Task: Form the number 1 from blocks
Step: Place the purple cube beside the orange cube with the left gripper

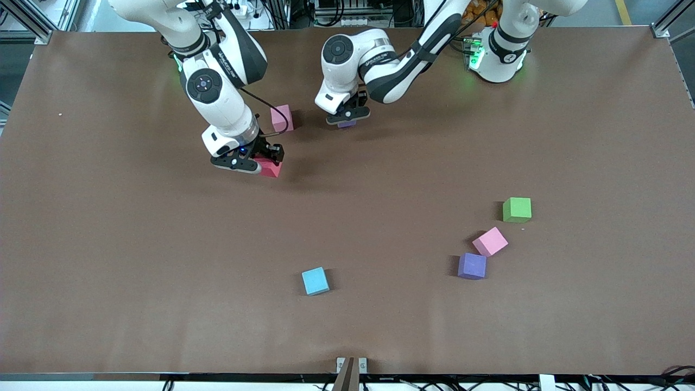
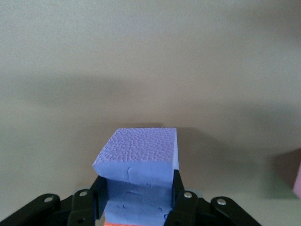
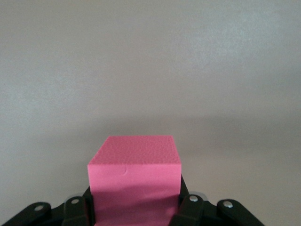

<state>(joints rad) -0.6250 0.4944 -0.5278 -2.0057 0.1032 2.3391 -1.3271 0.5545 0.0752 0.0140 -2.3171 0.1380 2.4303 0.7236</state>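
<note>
- left gripper (image 1: 347,117) fingers clamped on a purple block (image 2: 138,160), sitting square between them
- right gripper (image 1: 255,163) fingers clamped on the red block (image 3: 135,181), faces level

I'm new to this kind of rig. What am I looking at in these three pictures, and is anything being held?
Two white robot arms work at a brown table. The wide picture comes from a high camera facing them; the other two come from cameras on each arm's wrist.

The left hand is shut on a purple block, with a sliver of orange showing under it. The right hand is shut on a red block, which looks pink in its wrist picture.

Loose on the table: a pink block between the hands, and nearer the camera a light blue cube, another purple cube, a second pink block and a green cube.
</note>
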